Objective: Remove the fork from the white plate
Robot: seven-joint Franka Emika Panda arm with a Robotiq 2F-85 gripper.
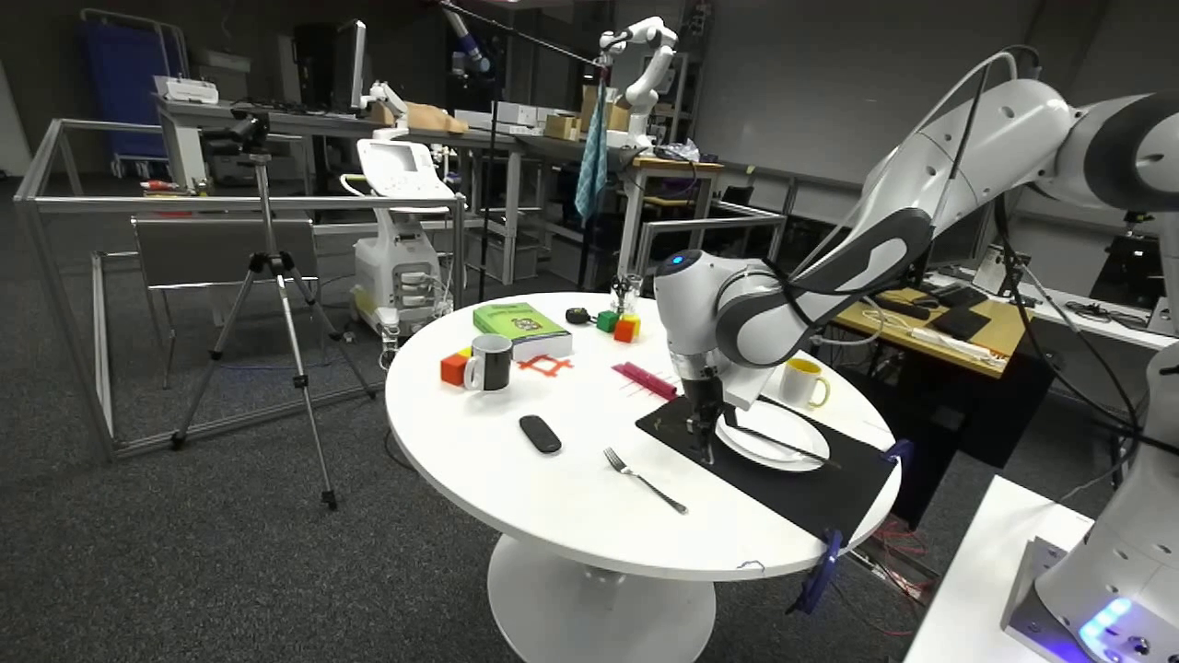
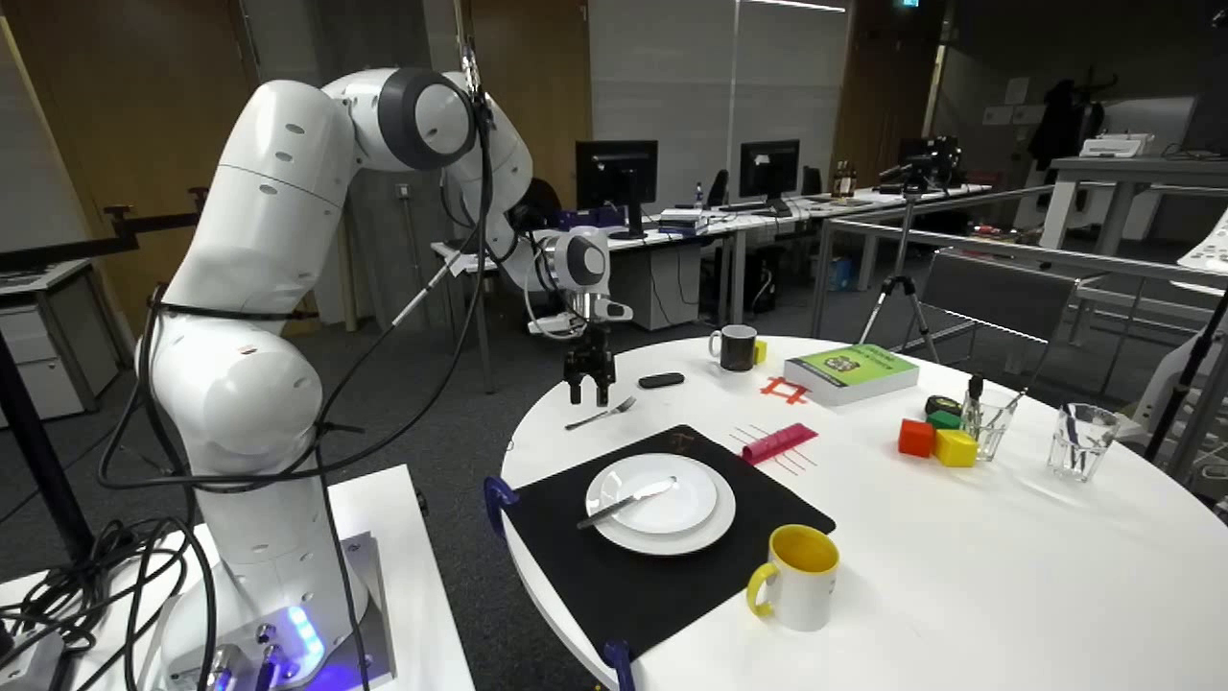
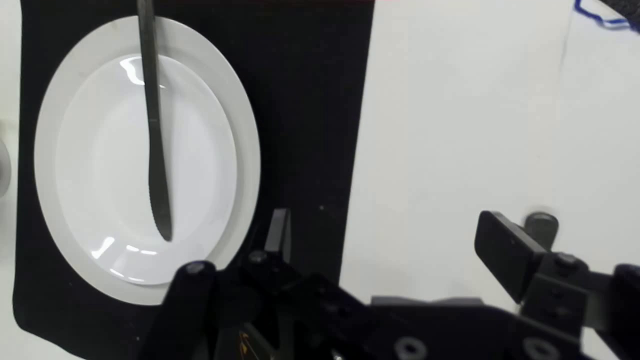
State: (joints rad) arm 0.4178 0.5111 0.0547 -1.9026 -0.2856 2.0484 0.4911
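We note the fork (slender, silvery metal) lying on the smooth white worktop, near the black rectangular mat. On the mat we see two round, glossy white plates, stacked, with a serrated knife on top. We observe the blocky black hand spread wide above the worktop.

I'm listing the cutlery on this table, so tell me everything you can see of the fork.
The fork is slender, silver-grey and metallic-looking, with a tined head and a long, narrow handle. It lies on the white tabletop beside the black mat, not touching it, and off the white plates. Its tined end is the one nearer the short black oblong object. Only the tabletop appears to touch it; the open gripper is apart from it. The tines are too small to count.
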